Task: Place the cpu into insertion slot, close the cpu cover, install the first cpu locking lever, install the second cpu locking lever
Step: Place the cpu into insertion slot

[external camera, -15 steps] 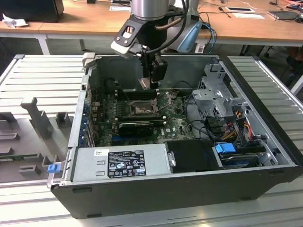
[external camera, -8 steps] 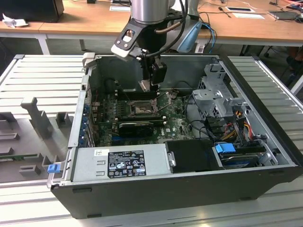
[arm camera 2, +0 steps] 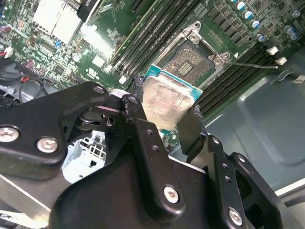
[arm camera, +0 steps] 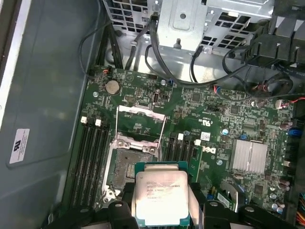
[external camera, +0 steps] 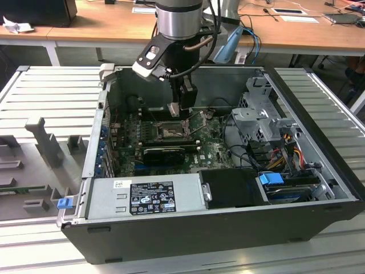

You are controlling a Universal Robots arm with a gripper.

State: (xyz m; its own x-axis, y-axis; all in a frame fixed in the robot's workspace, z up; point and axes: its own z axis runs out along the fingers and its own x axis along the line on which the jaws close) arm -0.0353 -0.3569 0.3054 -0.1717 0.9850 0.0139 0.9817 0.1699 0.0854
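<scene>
Pinching a small flat square silver-grey metal cpu (arm camera 2: 167,98) by opposite edges, black fingers (arm camera 2: 147,138) pressed on it, dark-framed square insertion slot (arm camera 2: 190,62) uncovered close beneath the fingers, thin silver hinged cpu cover (arm camera: 141,110) raised open beyond.

Silver-faced cpu (arm camera: 159,198) held in air over bare insertion slot (arm camera: 125,171); cpu cover (arm camera: 141,110) stands raised open.

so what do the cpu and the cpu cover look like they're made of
The cpu, held in the pincer: a dull silver-grey metal lid, going by its matte sheen, on a green board edge, likely laminate. The cpu cover: thin bare metal, probably stamped steel, judged by its bright grey reflective frame; the alloy cannot be told.
</scene>
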